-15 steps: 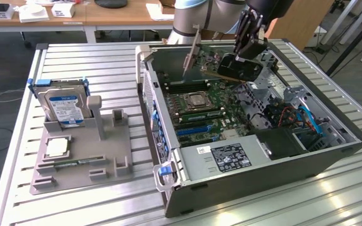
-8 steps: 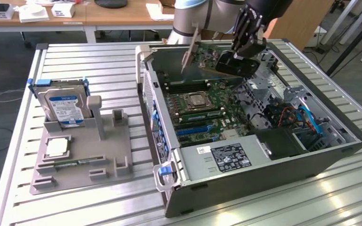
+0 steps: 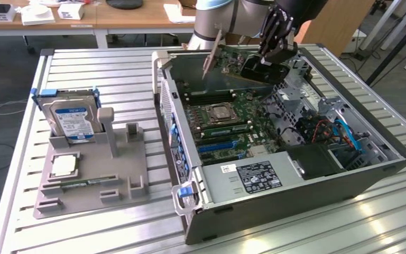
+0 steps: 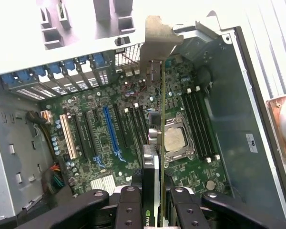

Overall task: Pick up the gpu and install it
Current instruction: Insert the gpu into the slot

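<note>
We list the gpu (image 3: 231, 61) as picked: gripper (image 3: 272, 58) narrowly clamped on it. Held above the motherboard (image 4: 83, 102), unseated; installation outstanding.

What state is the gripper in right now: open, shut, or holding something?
Gripper: shut on the gpu, holding it above the open computer case.

the hand (image 4: 155, 193) grips the gpu (image 4: 151, 162) edge-on above the motherboard (image 4: 86, 107) inside the open case (image 4: 231, 109).
</note>
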You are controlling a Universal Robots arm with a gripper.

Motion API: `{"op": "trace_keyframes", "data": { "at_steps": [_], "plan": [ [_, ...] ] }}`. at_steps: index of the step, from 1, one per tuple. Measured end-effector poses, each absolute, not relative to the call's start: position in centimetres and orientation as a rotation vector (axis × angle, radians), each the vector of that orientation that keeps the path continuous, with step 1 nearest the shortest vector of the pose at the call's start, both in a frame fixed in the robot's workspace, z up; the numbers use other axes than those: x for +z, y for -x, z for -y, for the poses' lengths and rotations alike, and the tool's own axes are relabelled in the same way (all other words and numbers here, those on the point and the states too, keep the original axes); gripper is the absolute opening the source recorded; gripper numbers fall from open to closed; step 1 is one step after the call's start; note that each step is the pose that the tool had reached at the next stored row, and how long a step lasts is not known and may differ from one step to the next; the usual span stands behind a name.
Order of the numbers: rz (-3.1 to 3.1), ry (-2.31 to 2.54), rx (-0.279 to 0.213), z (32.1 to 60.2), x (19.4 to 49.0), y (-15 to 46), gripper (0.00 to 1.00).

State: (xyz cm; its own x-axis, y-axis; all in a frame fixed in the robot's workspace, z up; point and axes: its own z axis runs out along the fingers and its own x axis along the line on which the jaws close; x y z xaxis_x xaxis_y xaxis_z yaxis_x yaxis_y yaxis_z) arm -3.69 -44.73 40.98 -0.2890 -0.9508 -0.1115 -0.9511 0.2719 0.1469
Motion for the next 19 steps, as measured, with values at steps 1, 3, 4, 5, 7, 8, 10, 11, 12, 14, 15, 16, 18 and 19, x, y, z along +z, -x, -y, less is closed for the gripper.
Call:
{"op": "trace_keyframes", "data": {
  "at_steps": [1,3,4,5,7,8,10,11,12,14,15,16,18,19],
  "plan": [
    [-2.504,1.872,0.291,44.73,40.98,3.69,0.27],
    [-2.503,1.872,0.292,44.73,40.98,3.69,0.27],
    [-2.502,1.873,0.294,44.74,40.99,3.69,0.27],
    [-2.498,1.875,0.296,44.74,40.99,3.69,0.27],
    [-2.484,1.887,0.303,44.74,40.98,3.69,0.27],
    [-2.473,1.899,0.305,44.73,40.98,3.69,0.27],
    [-2.448,1.929,0.309,44.73,40.97,3.69,0.27],
    [-2.434,1.944,0.311,44.73,40.97,3.69,0.27],
    [-2.422,1.958,0.311,44.73,40.98,3.70,0.27],
    [-2.394,1.986,0.310,44.73,40.97,3.69,0.27],
    [-2.379,2.001,0.309,44.73,40.96,3.69,0.27],
    [-2.364,2.015,0.308,44.74,40.96,3.68,0.27],
    [-2.337,2.041,0.305,44.74,40.96,3.69,0.27],
    [-2.322,2.053,0.303,44.74,40.96,3.69,0.27]
  ]
}}
